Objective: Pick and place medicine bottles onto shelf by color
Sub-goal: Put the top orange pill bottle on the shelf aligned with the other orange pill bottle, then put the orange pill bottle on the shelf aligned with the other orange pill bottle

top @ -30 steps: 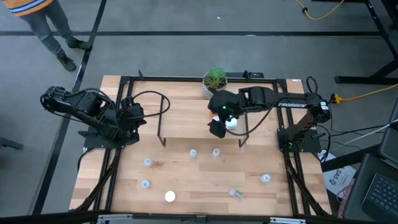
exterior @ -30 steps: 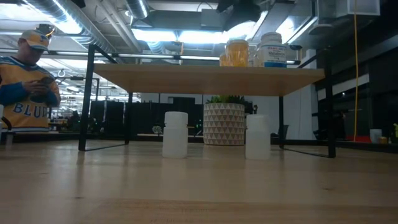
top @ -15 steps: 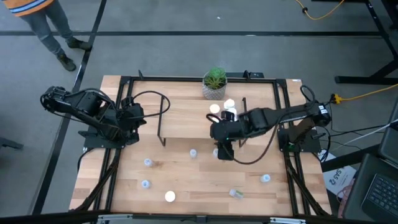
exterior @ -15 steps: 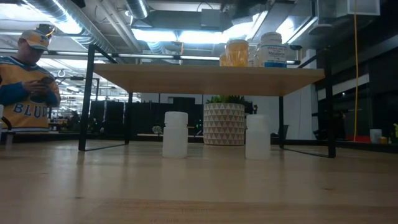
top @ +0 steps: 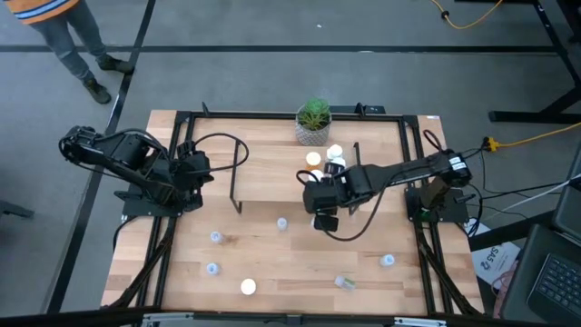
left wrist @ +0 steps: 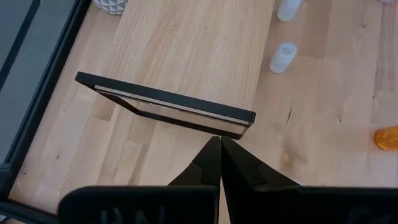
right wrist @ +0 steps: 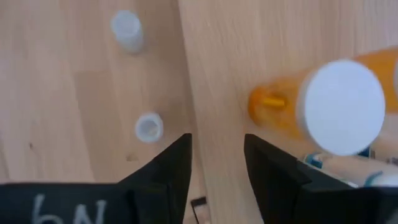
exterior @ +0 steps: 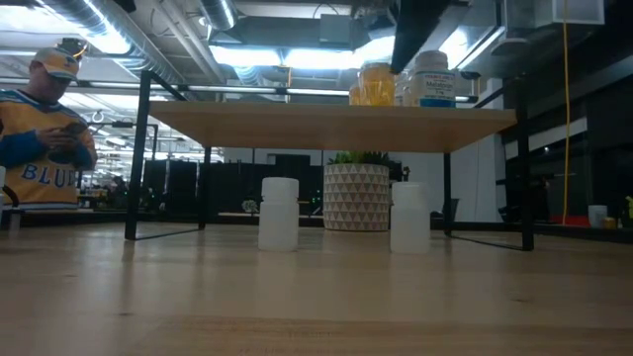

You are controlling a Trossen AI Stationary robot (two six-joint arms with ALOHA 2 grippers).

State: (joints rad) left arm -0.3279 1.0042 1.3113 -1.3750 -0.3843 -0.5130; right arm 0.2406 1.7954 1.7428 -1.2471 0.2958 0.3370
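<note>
high view: few orange and white medicine bottles (top: 324,160) already stood on low light-wood shelf (top: 272,168); several pale ones left on surface (top: 300,263). right claw (top: 324,219) open, empty; left claw (left wrist: 219,149) closed.

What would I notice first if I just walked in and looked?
Probably the right arm stretched over the shelf, its open end effector at the front edge. Then the orange bottle up on the shelf, near the potted plant. Tiny bottles dot the table in front.
</note>
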